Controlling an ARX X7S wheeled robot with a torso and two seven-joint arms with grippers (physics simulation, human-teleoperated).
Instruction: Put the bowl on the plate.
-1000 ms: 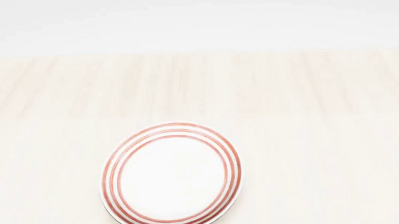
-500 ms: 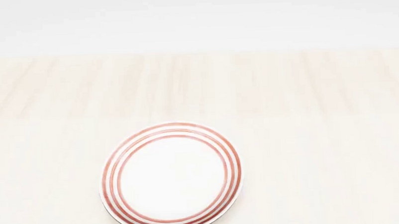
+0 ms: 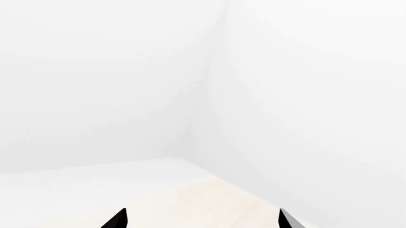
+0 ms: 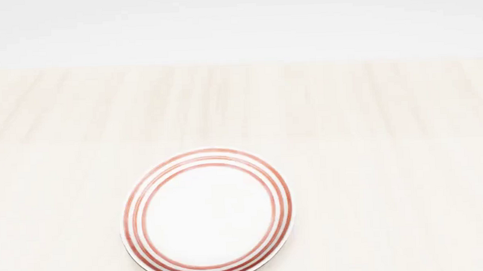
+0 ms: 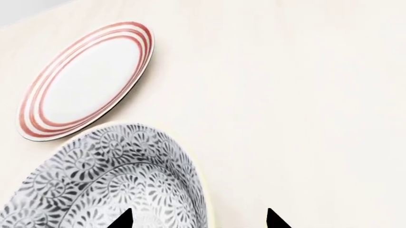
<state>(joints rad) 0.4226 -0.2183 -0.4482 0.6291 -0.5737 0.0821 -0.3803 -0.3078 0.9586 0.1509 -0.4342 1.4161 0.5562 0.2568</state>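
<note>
The plate [image 4: 205, 214], white with red-orange rings, lies on the pale wooden table [image 4: 370, 137] near the front edge of the head view. No bowl and no gripper shows in that view. In the right wrist view the blue-grey floral bowl [image 5: 108, 180] stands on the table beside the plate [image 5: 85, 80], a narrow gap apart. My right gripper [image 5: 198, 221] is open above the bowl's rim, one fingertip [image 5: 121, 219] over its inside and the other over bare table. The left gripper [image 3: 201, 221] is open and holds nothing.
In the left wrist view there are only white walls [image 3: 304, 95] meeting in a corner and a strip of the table [image 3: 203, 199]. The table's far edge [image 4: 239, 62] meets a plain white background in the head view.
</note>
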